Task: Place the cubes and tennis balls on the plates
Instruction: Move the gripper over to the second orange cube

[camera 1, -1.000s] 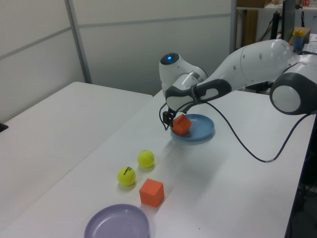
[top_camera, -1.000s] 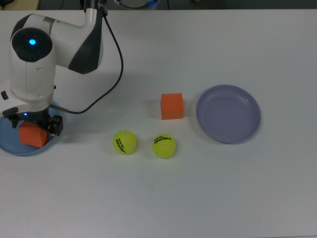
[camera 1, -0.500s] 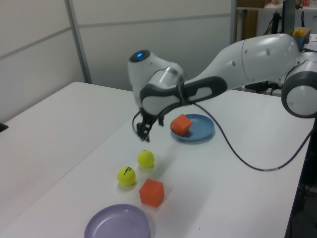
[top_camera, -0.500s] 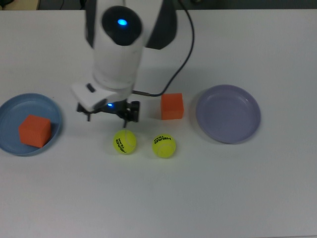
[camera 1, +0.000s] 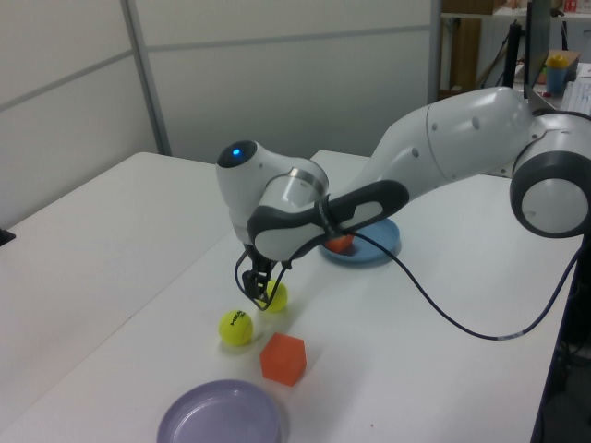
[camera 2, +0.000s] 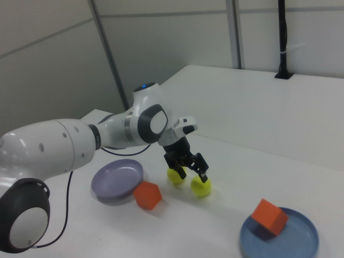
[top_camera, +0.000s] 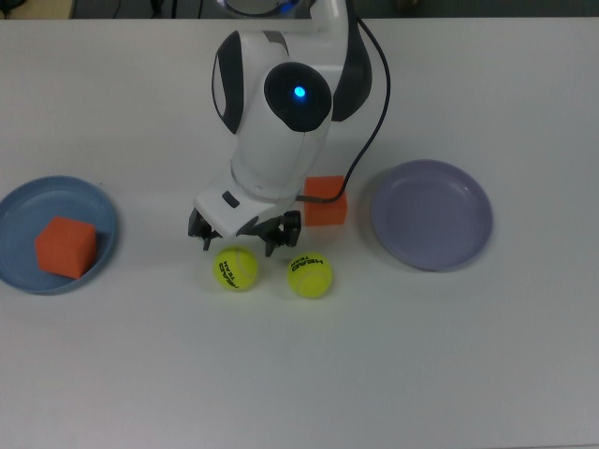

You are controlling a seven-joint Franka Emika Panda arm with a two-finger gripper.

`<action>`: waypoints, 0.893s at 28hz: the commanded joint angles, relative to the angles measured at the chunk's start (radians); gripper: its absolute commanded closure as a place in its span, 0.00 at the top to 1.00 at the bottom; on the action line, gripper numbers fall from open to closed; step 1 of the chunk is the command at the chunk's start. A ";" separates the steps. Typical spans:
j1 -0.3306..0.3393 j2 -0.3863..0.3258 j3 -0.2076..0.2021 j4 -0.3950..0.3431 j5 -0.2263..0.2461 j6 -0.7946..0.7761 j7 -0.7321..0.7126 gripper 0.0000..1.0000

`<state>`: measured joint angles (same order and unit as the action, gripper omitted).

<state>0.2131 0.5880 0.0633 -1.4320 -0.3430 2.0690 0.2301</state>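
One cube (top_camera: pixel 65 247) sat on the blue plate (top_camera: pixel 14 206), so I had the jaws (top_camera: pixel 243 236) apart over the nearer ball (top_camera: pixel 236 268) on the bench (top_camera: pixel 468 355), needing descent and closure.

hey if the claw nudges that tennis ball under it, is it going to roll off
Probably. The tennis ball is round, sitting loose on the flat table, so an off-centre touch from the open claw could send it rolling. Its fuzzy surface likely grips well once squeezed.
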 commanded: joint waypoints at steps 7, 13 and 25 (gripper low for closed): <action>0.005 0.012 -0.007 -0.004 -0.053 0.079 0.023 1.00; 0.008 -0.042 0.024 -0.007 -0.042 -0.125 0.015 1.00; 0.022 -0.060 0.240 -0.008 -0.040 -0.423 0.083 1.00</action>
<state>0.2292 0.5439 0.2435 -1.4166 -0.3833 1.6812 0.2564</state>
